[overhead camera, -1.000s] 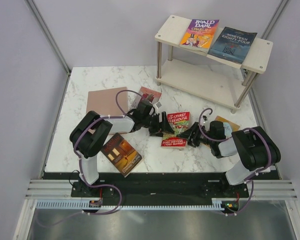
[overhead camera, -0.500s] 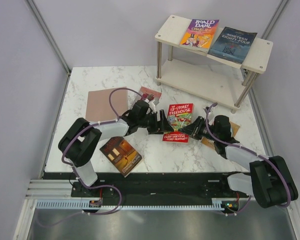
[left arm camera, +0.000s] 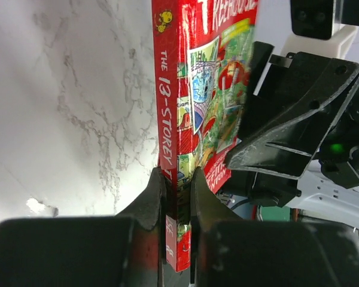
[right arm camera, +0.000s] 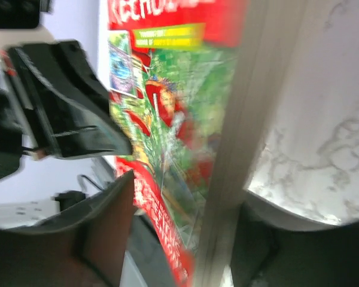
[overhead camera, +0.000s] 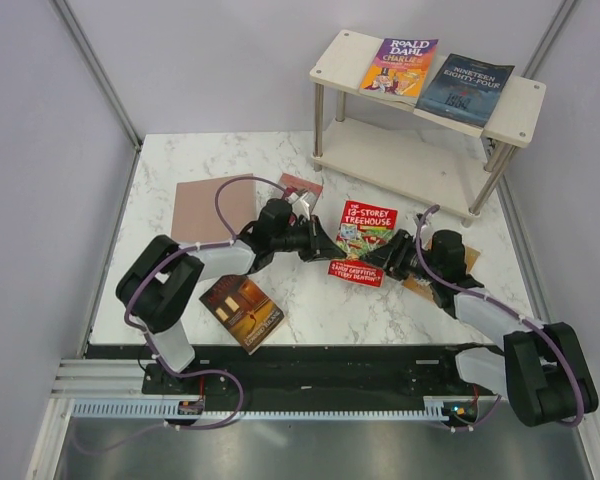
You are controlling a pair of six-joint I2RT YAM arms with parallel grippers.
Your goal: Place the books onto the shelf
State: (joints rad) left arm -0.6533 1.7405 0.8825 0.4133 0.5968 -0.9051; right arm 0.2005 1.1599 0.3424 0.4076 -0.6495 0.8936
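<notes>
Top external: left gripper (overhead camera: 318, 246) pinches the spine edge of the thin, glossy red Treehouse paperback (overhead camera: 365, 238), tilted above the veined white marble tabletop (overhead camera: 180, 160). Right gripper (overhead camera: 388, 258) straddles its page edge; squeeze unclear, blurred. Cream round-cornered shelf (overhead camera: 380, 160) behind.

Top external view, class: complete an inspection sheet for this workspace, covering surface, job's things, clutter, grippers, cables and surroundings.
Surface: white marble table.
Job's things: Roald Dahl book and Nineteen Eighty-Four book on the shelf, top board. Treehouse book between both grippers. Brown-orange book, pale pink book, reddish book and orange book lie on the table.
Clutter: nothing seen.
Grippers: left gripper shut on the Treehouse spine edge; right gripper straddles the opposite edge, grip unclear.
Cables: purple cables loop along both arms.
Surroundings: pale walls, metal posts.
</notes>
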